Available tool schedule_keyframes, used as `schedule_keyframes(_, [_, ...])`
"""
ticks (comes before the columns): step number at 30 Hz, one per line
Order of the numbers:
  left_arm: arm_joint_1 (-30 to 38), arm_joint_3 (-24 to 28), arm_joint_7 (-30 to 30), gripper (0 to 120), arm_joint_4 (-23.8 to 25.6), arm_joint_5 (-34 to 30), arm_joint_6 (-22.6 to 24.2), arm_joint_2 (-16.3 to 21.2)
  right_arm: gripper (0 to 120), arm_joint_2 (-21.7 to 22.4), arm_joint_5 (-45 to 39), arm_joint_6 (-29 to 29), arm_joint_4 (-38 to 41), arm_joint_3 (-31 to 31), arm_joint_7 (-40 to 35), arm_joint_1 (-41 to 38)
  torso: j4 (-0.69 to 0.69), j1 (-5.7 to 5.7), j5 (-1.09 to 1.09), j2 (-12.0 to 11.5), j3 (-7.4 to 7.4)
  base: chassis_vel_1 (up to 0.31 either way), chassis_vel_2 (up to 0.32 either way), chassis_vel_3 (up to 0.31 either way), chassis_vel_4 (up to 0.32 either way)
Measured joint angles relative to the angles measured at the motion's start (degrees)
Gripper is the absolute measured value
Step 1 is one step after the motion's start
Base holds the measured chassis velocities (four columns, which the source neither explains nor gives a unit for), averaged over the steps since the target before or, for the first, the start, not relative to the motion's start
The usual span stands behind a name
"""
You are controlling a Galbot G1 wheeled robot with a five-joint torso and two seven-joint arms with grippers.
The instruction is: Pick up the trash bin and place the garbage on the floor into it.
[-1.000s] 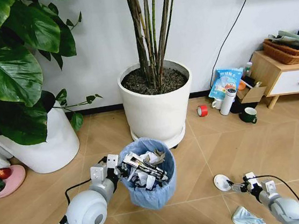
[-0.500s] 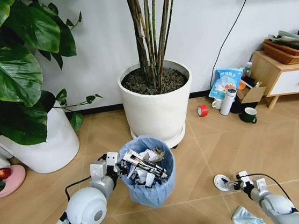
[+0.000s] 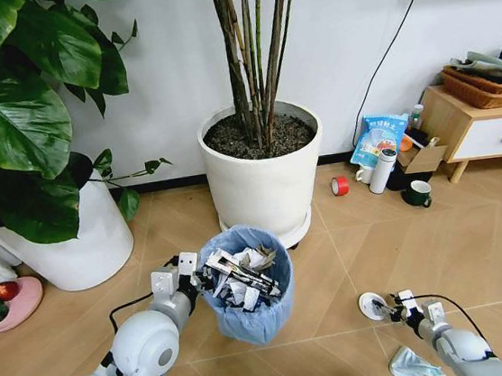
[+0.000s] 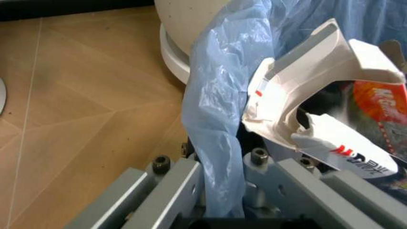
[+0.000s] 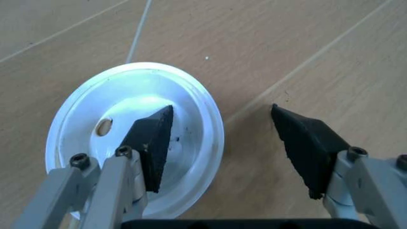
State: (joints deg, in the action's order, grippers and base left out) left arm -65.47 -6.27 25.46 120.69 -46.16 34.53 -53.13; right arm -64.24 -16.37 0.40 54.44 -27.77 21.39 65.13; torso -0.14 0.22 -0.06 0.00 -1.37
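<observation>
The trash bin, lined with a crinkly light-blue bag and stuffed with paper and wrappers, sits on the floor in front of me. My left gripper is shut on its near-left rim; the left wrist view shows the blue bag pinched between the fingers. A white round disc of garbage lies to the bin's right. My right gripper is open low over it, one pad above the disc and the other past its rim. A pale teal tissue lies near the bottom edge.
A big white planter stands right behind the bin, and another at the left beside a pink dish. A red tape roll, a flask, a mug and a wooden cabinet sit at the right.
My right gripper has crept left across the floor until it straddles the disc's rim. The bin and the left gripper have barely shifted.
</observation>
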Motion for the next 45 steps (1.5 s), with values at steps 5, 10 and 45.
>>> schedule_keyframes(5, [0.2, 0.0, 0.0, 0, -0.1, 0.0, 0.0, 0.0, 39, -0.2, 0.0, 0.4, -0.3, 0.0, 0.1, -0.2, 0.02, 0.00, 0.02, 0.0, 0.00, 0.000, 0.000, 0.000, 0.000])
schedule_keyframes(10, [0.4, 0.1, -0.1, 0, -0.3, 0.0, 0.0, 0.0, 22, -0.4, -0.3, 0.6, -0.4, -0.1, 0.1, -0.1, 0.01, 0.00, 0.00, 0.0, 0.00, 0.000, 0.000, 0.000, 0.000])
schedule_keyframes(45, [5.0, 2.1, 0.0, 0, -2.8, -3.7, 0.8, 1.1, 0, 8.3, -7.4, -3.0, 38.8, -4.4, -3.5, 8.5, 0.01, 0.01, 0.01, 0.0, -0.01, 0.000, 0.000, 0.000, 0.000])
